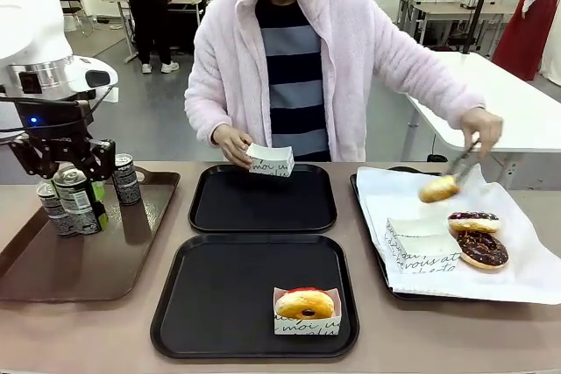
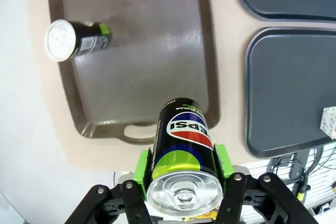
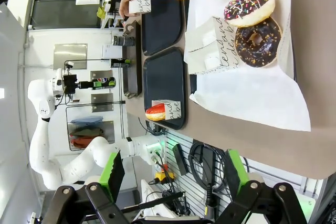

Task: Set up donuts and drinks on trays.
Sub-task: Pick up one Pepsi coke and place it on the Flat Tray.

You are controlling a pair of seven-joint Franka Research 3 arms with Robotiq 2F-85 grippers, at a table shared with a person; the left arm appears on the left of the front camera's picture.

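Observation:
My left gripper (image 1: pixel 70 172) is shut on a dark drink can (image 1: pixel 79 201), holding it just above the brown tray (image 1: pixel 53 278). In the left wrist view the green pads (image 2: pixel 140 167) clamp that can (image 2: pixel 184 140). Two more cans (image 1: pixel 54 209) (image 1: pixel 127 179) stand on the brown tray. Two black trays lie mid-table: the far one (image 1: pixel 263 216) is bare, and the near one (image 1: pixel 219 304) carries a sleeved donut (image 1: pixel 305 305). My right gripper (image 3: pixel 176 177) is open, with nothing between its fingers.
A person at the far side holds an empty paper sleeve (image 1: pixel 270 161) over the far tray and lifts a glazed donut (image 1: pixel 437 188) with tongs. The paper-lined tray (image 1: pixel 377 260) at right holds two chocolate donuts (image 1: pixel 473 221) (image 1: pixel 482 250) and stacked sleeves (image 1: pixel 421 243).

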